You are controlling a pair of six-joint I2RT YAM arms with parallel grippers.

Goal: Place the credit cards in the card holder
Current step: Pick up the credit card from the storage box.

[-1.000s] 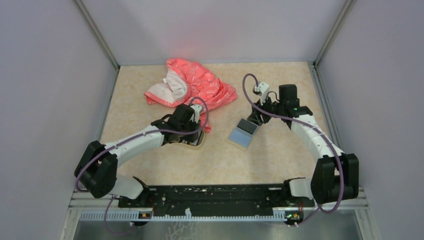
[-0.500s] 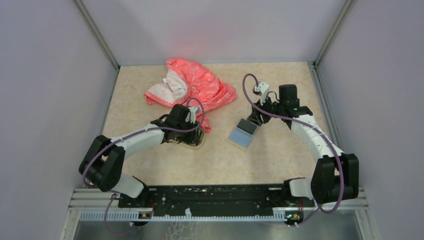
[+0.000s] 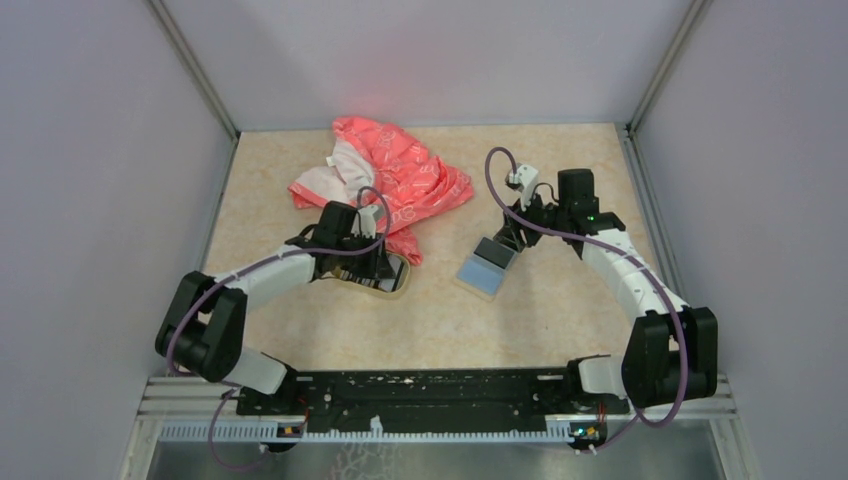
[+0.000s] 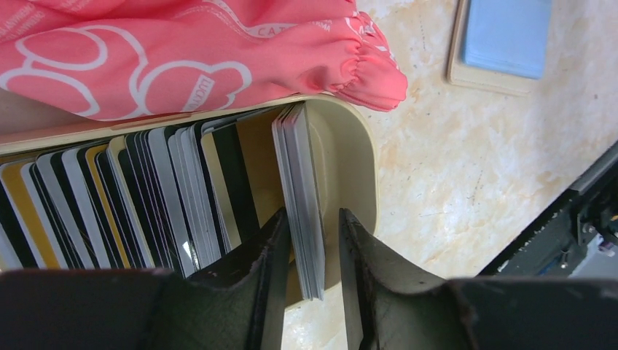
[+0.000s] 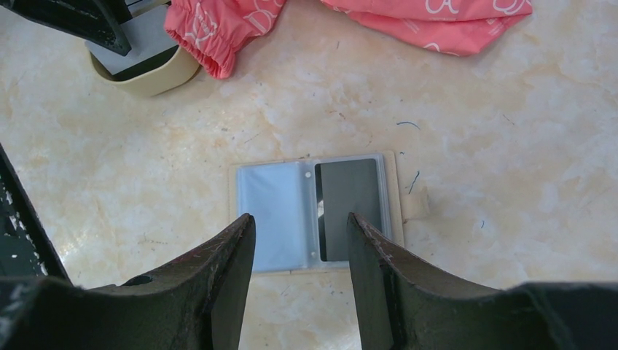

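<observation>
We see the left gripper (image 4: 312, 215) down in the dish (image 4: 362, 168), its jaws narrowly apart astride the end few credit cards (image 4: 182, 189) standing on edge there. One finger is against them, with a sliver of gap at the other, so nothing is clamped. The right gripper (image 5: 300, 219) hangs wide and empty above the card holder (image 5: 280, 208), which lies open on the table (image 5: 474, 146) with one dark card (image 5: 350, 208) in a sleeve.

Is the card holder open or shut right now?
Open. In the right wrist view the card holder lies spread flat, both clear sleeves showing, a dark card in one.
</observation>
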